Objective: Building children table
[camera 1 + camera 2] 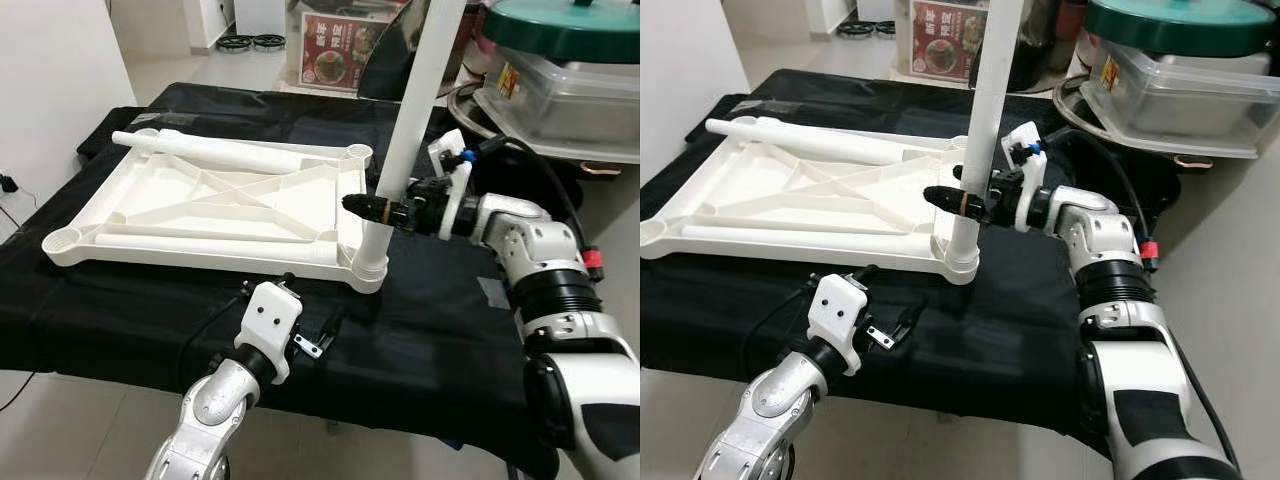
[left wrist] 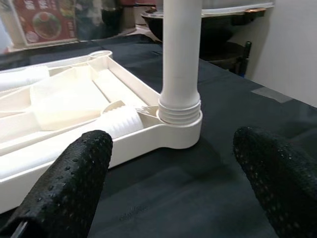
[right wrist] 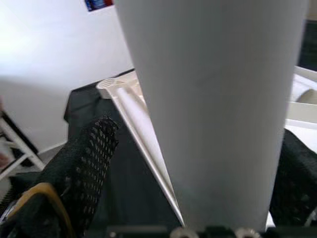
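Right gripper (image 1: 372, 207) of mine stands open around the smooth white leg (image 1: 408, 140), upright in the ribbed tabletop's (image 1: 200, 205) corner socket (image 1: 368, 268).

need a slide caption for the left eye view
Right pincer stands open around upright leg seated in the tabletop corner socket.

Black cloth (image 1: 420, 340), green-lid tub (image 1: 560, 60), red poster (image 1: 335, 45)
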Controlling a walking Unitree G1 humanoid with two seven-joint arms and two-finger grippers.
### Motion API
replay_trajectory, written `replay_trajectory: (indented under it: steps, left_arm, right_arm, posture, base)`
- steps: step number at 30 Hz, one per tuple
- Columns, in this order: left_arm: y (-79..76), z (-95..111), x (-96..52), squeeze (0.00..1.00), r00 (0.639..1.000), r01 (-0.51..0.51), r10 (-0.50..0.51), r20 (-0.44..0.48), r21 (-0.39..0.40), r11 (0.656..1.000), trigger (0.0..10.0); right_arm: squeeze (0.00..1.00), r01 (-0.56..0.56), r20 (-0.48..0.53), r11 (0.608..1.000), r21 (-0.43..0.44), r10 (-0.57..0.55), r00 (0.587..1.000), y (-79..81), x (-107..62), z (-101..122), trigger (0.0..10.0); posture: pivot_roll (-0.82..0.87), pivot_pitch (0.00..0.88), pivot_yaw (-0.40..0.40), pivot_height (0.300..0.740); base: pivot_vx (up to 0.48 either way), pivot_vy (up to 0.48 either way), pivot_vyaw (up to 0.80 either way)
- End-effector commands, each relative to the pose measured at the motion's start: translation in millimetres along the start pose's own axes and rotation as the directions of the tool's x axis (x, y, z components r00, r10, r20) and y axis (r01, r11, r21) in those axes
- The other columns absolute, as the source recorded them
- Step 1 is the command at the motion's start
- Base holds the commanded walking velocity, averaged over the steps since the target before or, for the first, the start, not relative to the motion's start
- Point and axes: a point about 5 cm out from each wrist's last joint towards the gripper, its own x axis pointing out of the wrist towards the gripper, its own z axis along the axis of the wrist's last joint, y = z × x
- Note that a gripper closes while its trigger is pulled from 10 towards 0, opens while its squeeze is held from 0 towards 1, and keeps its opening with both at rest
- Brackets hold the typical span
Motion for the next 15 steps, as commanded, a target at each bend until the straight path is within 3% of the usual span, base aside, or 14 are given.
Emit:
replay_trajectory:
  steps: [1,7,10,11,12,13,15]
  left_arm:
    - [-6.5,-3.3,-3.8,0.0,0.999,0.044,-0.045,-0.021,-0.029,0.999,10.0]
    - [-22.4,-7.7,-10.8,0.0,0.983,0.172,-0.178,-0.043,-0.112,0.979,10.0]
    - [-25.3,-7.9,-12.5,0.0,0.98,0.191,-0.197,-0.043,-0.118,0.975,10.0]
    - [-29.3,-9.0,-14.8,0.0,0.973,0.218,-0.225,-0.046,-0.126,0.968,10.0]
    - [-31.1,-9.5,-16.0,0.0,0.971,0.228,-0.234,-0.046,-0.121,0.966,10.0]
    - [-30.4,-9.6,-16.3,0.0,0.973,0.219,-0.226,-0.043,-0.118,0.969,10.0]
    - [-28.8,-9.9,-16.1,0.0,0.976,0.207,-0.213,-0.044,-0.112,0.972,10.0]
  right_arm:
    - [0.0,-0.103,0.013,0.995,0.008,0.103,0.995,4.2,1.1,4.9,10.0]
    - [0.0,-0.2,0.041,0.98,0.015,0.2,0.979,6.7,-0.1,14.4,10.0]
    - [0.0,-0.215,0.047,0.976,0.013,0.215,0.976,7.6,0.4,15.3,10.0]
    - [0.0,-0.22,0.048,0.975,0.01,0.22,0.974,8.0,1.9,15.3,9.5]
    - [0.0,-0.221,0.042,0.975,0.005,0.221,0.974,7.7,2.9,14.1,0.7]
    - [0.0,-0.209,0.043,0.978,-0.002,0.209,0.977,7.2,5.2,13.5,0.0]
    - [0.0,-0.195,0.045,0.981,-0.003,0.195,0.98,6.2,6.9,13.1,0.0]
  posture:
    - [0.15,0.079,-0.083,0.74]
    - [0.15,0.081,-0.082,0.74]
    - [0.16,0.08,-0.083,0.74]
    - [0.15,0.08,-0.08,0.74]
    - [0.16,0.079,-0.083,0.74]
    - [0.16,0.078,-0.082,0.74]
    - [0.16,0.074,-0.086,0.74]
  base:
    - [0.0,0.0,0.0]
    - [0.0,0.0,0.0]
    - [0.0,0.0,0.0]
    - [0.0,0.0,0.0]
    - [0.0,0.0,0.0]
    - [0.0,0.0,0.0]
    - [0.0,0.0,0.0]
